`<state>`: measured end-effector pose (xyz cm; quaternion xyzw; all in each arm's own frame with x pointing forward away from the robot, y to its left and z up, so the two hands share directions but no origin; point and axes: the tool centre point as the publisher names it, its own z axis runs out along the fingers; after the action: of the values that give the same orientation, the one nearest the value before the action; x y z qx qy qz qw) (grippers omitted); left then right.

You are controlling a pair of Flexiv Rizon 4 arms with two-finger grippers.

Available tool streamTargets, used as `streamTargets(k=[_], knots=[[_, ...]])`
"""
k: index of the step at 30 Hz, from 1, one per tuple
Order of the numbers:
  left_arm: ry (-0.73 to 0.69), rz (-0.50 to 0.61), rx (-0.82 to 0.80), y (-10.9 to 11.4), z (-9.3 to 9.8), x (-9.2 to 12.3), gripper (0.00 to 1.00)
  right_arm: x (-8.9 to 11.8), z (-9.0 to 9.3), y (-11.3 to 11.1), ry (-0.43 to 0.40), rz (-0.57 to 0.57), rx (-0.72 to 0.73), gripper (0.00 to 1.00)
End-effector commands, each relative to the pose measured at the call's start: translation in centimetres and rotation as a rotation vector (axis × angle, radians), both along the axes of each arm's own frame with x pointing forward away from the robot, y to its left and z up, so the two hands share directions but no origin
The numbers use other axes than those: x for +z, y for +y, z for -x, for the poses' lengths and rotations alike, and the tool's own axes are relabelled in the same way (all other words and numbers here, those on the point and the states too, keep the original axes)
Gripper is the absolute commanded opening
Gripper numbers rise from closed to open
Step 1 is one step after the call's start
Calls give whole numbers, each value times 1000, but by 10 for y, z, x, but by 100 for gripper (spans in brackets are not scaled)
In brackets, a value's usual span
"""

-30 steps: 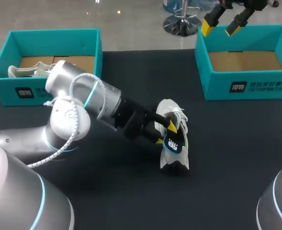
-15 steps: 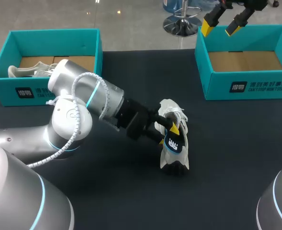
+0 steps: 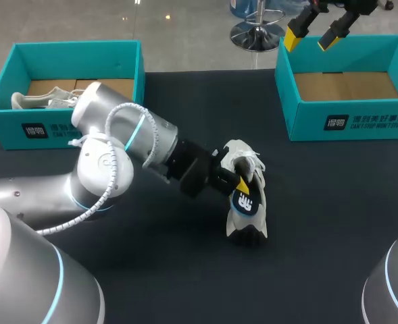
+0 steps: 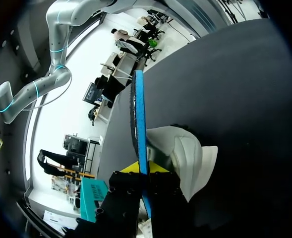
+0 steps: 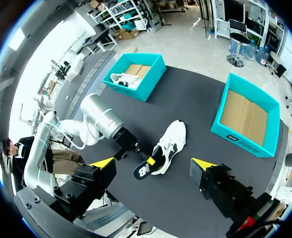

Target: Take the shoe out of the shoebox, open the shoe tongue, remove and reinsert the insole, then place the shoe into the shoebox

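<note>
Being pinched on edge between the fingers of the left gripper (image 3: 236,185), the dark insole (image 3: 247,202) is being held right against the white shoe (image 3: 242,156), which is lying on the black table (image 3: 320,223), between the left shoebox (image 3: 63,128) and the right shoebox (image 3: 347,121). The right gripper (image 3: 311,35) is being held above the right shoebox's far rim, fingers spread apart. A second shoe (image 3: 40,101) is sitting in the left shoebox.

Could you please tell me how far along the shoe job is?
Done: the shoe lies out on the table. In hand: the left tool is shut on the insole at the shoe's opening; going out or back in, I cannot tell. Left: boxing the shoe; the right shoebox stands empty. The right tool hangs open.
</note>
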<state>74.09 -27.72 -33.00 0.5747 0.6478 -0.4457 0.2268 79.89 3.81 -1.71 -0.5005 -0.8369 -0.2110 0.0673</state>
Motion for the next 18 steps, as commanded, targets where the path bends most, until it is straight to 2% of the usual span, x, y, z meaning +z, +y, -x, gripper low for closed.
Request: streamTargets(k=[1, 10, 15, 16, 17, 18], knots=[[-9, -16, -1, -2, -5, -5, 0, 0, -1, 0, 2, 2, 0, 100], [-19, -45, 37, 2, -12, -16, 0, 0, -1, 0, 2, 2, 0, 100], [-18, -49, 43, 4, -9, -14, 0, 0, -1, 0, 2, 2, 0, 100], [-17, -48, 43, 3, -8, -13, 8, 0, -1, 0, 2, 2, 0, 100], [-15, -46, 42, 3, -5, -12, 30, 0, -1, 0, 2, 2, 0, 100], [-14, -44, 41, 3, -4, -11, 38, 0, -1, 0, 2, 2, 0, 100]])
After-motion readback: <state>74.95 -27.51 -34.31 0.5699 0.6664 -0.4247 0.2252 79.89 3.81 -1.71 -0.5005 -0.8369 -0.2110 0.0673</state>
